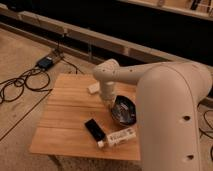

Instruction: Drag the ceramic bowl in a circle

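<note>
The ceramic bowl (126,111) was seen on the right part of the wooden table (65,115), partly hidden by the white arm (165,100). The gripper (110,103) was found at the bowl's left rim, closed; whether the rim was pinched could not be told. A black phone (93,129) and a white bottle (119,137) were laid near the bowl's front, and a small white block (93,89) was set beyond the gripper.
</note>
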Controlling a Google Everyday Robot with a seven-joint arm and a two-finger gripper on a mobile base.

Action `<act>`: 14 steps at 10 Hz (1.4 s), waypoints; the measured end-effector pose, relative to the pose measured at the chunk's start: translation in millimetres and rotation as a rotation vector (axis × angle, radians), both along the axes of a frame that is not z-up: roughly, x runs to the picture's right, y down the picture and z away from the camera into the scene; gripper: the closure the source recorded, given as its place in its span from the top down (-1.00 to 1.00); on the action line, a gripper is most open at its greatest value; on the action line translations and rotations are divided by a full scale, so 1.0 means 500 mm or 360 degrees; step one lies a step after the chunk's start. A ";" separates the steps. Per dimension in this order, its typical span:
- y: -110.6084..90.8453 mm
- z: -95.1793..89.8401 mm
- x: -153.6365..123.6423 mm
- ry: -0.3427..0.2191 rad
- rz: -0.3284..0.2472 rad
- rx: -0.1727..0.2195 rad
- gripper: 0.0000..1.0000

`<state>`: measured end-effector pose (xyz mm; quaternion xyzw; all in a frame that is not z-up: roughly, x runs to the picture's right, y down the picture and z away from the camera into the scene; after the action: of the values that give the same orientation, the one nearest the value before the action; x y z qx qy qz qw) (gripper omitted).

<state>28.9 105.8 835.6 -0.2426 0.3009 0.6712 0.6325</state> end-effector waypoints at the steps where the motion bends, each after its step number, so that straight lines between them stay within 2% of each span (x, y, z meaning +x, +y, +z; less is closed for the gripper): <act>1: -0.011 0.010 0.009 0.0012 -0.0017 0.0016 -1.00; 2: -0.048 0.048 0.019 0.0025 -0.0095 0.0067 -1.00; 5: -0.083 0.092 0.011 0.0009 -0.0174 0.0118 -1.00; 7: -0.108 0.118 -0.018 -0.0033 -0.0229 0.0156 -1.00; 11: -0.139 0.134 -0.101 -0.0155 -0.0309 0.0216 -1.00; 14: -0.127 0.115 -0.178 -0.0276 -0.0360 0.0205 -1.00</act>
<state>-60.2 42.5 893.3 -0.2231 0.2270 0.5900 0.7420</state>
